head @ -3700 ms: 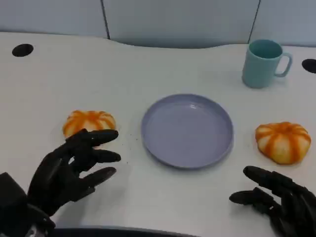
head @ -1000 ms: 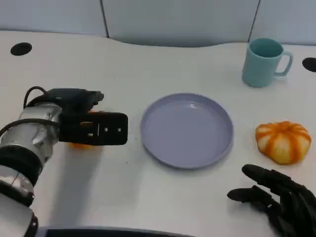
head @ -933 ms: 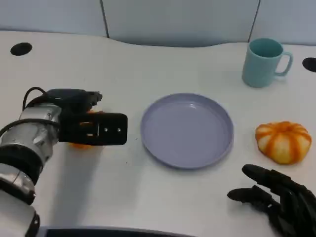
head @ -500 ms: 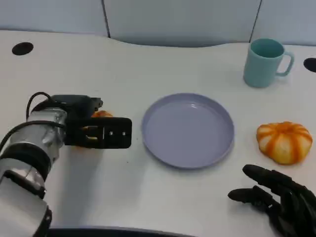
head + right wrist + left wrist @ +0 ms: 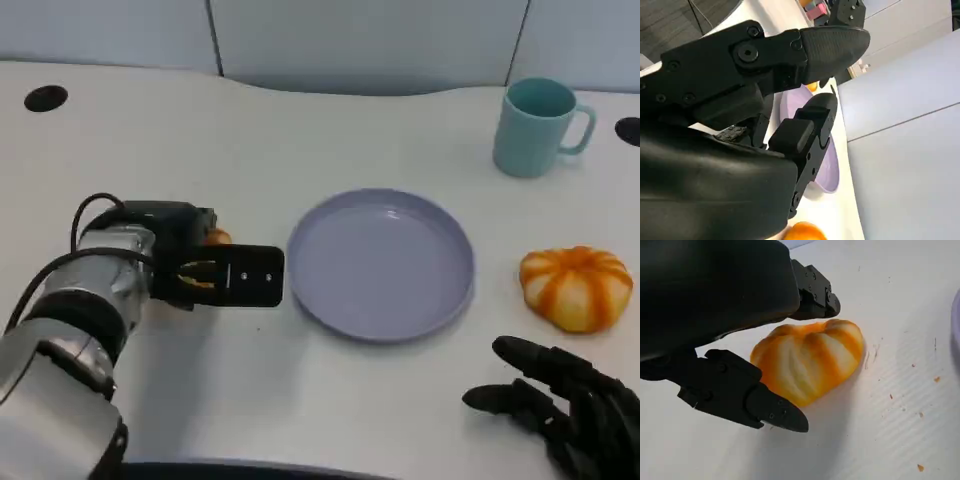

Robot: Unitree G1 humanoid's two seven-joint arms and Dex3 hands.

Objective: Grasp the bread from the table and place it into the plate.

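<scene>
**Open Just Short of the Plate**

Held the left hand (image 5: pixel 215 272) open around the bread (image 5: pixel 214 237) on the left side of the white table (image 5: pixel 300 130), just beside the left rim of the lilac plate (image 5: pixel 380 265). Left only a narrow strip of bare tabletop between the black knuckles and that rim. Covered most of the orange-and-white bun from above, with a small orange patch showing past the wrist.

Seen closer from the left wrist: kept the upper and lower fingers spread open around the bread (image 5: pixel 807 360). Had not lifted the bun off the surface. Scattered a few crumbs (image 5: pixel 920 467) over the tabletop on the plate side.

Kept the plate itself bare, with open tabletop all round its rim. Stood the teal mug (image 5: pixel 537 128) well apart, toward the far right edge, handle turned outward. Placed a second bread (image 5: pixel 574 287) near the plate's right rim, touching nothing.

Rested the right hand (image 5: pixel 560 400) at the near right corner, fingers apart and holding nothing, near the second bread but clear of it. Showed two dark round holes (image 5: pixel 46 98) near the table's far corners.

From the right wrist, caught the right hand (image 5: pixel 740 100) with a sliver of the plate (image 5: pixel 830 165) beyond its fingers.
</scene>
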